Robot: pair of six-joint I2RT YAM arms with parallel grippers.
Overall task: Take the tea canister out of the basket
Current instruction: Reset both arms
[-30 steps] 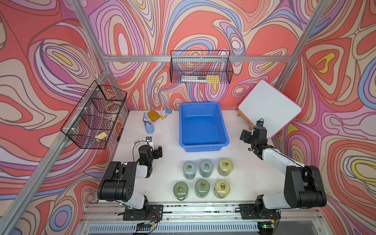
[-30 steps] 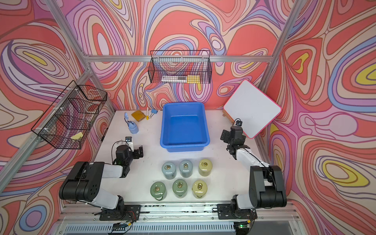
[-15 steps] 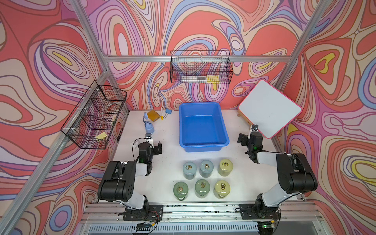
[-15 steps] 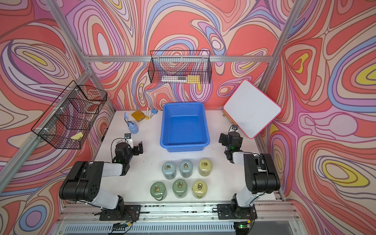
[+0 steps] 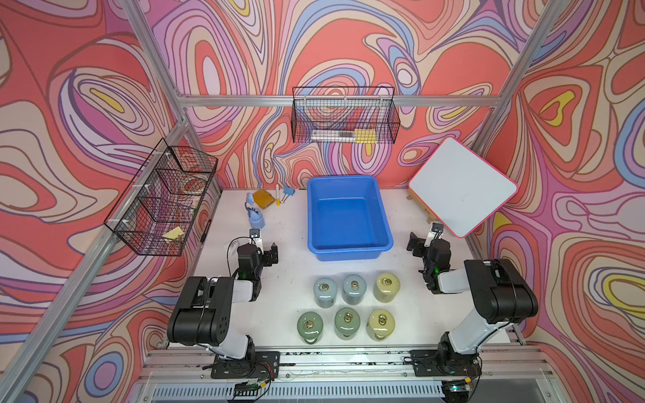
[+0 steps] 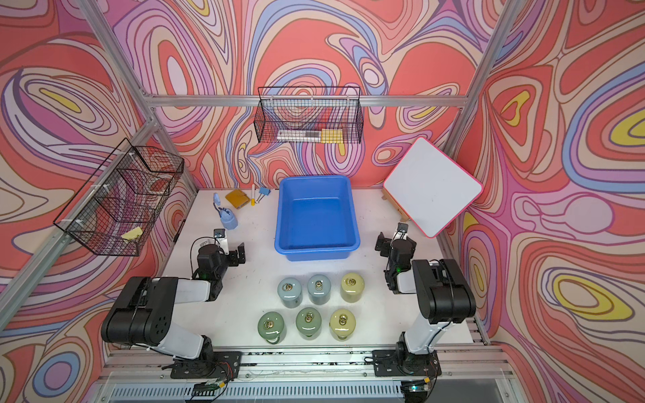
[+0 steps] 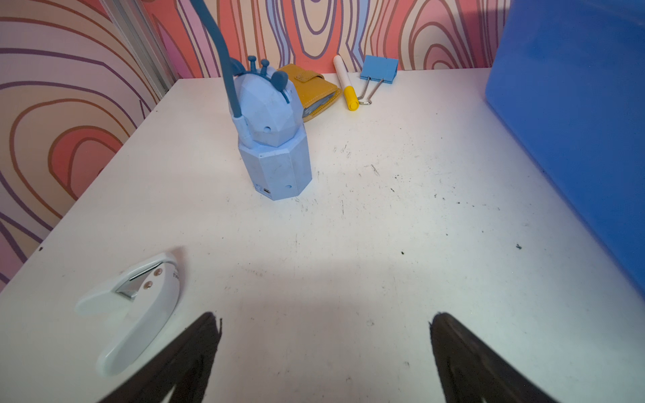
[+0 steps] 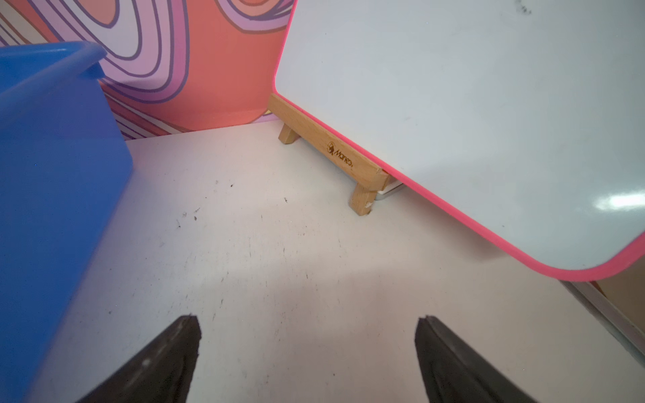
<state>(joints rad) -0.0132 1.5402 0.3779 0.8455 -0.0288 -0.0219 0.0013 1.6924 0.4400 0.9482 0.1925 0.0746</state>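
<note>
Where the surface (image 5: 289,279) lies between the 2 arms, 6 tea canisters (image 5: 354,288) are found standing upright in 2 rows of 3. They are outside the basket (image 5: 349,254), near its front wall. The jaws of the left arm (image 5: 209,307) are spread wide over the surface and nothing is gripped. A white hole punch (image 7: 136,307) is noted just beside them. The jaws of the right arm (image 5: 495,296) are likewise spread, with nothing held, between the basket and a pink-edged whiteboard (image 5: 460,188).
</note>
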